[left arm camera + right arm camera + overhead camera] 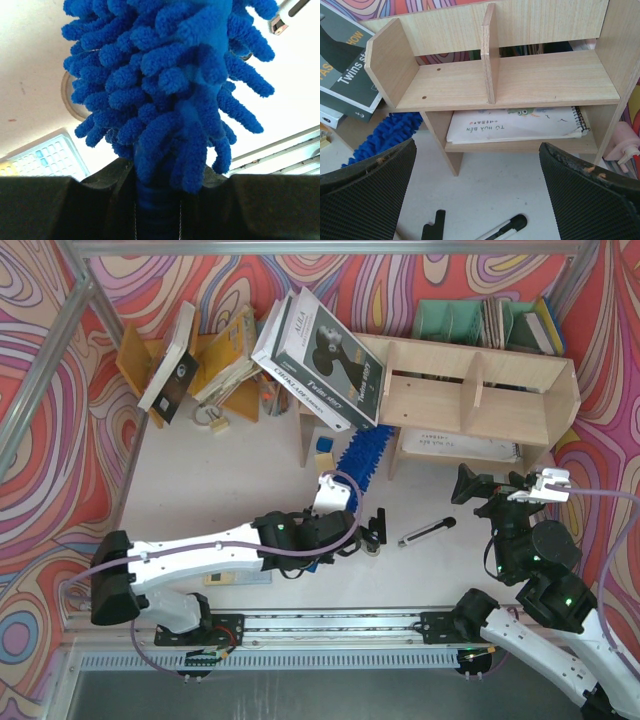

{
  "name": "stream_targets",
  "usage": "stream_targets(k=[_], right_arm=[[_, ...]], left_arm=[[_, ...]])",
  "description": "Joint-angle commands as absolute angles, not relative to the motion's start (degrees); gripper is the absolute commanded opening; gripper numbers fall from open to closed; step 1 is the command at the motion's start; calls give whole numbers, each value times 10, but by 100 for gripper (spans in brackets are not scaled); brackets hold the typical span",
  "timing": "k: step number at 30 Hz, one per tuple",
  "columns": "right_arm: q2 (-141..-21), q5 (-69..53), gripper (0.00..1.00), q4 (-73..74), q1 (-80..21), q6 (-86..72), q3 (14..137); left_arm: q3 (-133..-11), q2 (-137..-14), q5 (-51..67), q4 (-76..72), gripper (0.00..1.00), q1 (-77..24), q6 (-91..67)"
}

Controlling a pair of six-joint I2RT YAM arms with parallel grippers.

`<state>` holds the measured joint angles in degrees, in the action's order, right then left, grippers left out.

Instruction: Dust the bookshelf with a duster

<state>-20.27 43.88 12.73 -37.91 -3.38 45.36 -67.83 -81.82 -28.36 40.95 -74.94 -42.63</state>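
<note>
The bookshelf (480, 390) is a pale plywood unit with two tiers, standing at the back right; it fills the right wrist view (520, 75). The blue fluffy duster (362, 455) lies slantwise, its head reaching the shelf's left end under a leaning book. My left gripper (335, 502) is shut on the duster's handle. In the left wrist view the handle sits between my jaws (157, 202) and the fluffy head (170, 85) fills the frame. My right gripper (478, 488) is open and empty in front of the shelf, jaws wide apart (477, 200). The duster head (385, 135) shows at that view's left.
A large book (320, 355) leans on the shelf's left end. A notebook (515, 125) lies in the lower tier. A black-and-silver utility knife (427, 531) and a black clip (375, 530) lie between the arms. An orange-brown rack (200, 360) and a green file holder (470, 320) stand behind.
</note>
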Motion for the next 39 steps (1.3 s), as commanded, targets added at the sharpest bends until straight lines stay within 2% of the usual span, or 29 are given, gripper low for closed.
stream_targets(k=[1, 12, 18, 26, 31, 39], right_arm=[[-198, 443, 99, 122, -382, -29, 451], [-199, 443, 99, 123, -381, -29, 452], [-200, 446, 99, 123, -381, -27, 453], [-221, 454, 99, 123, -382, -32, 469], [-260, 454, 99, 125, -381, -29, 493], [-262, 466, 99, 100, -381, -49, 493]], left_arm=[[-662, -760, -345, 433, 0, -752, -426], [-635, -714, -346, 486, 0, -750, -434], [-632, -704, -295, 527, 0, -750, -421], [-614, -619, -258, 624, 0, -763, -465], [-613, -571, -193, 646, 0, -773, -474], [-613, -534, -139, 716, 0, -776, -472]])
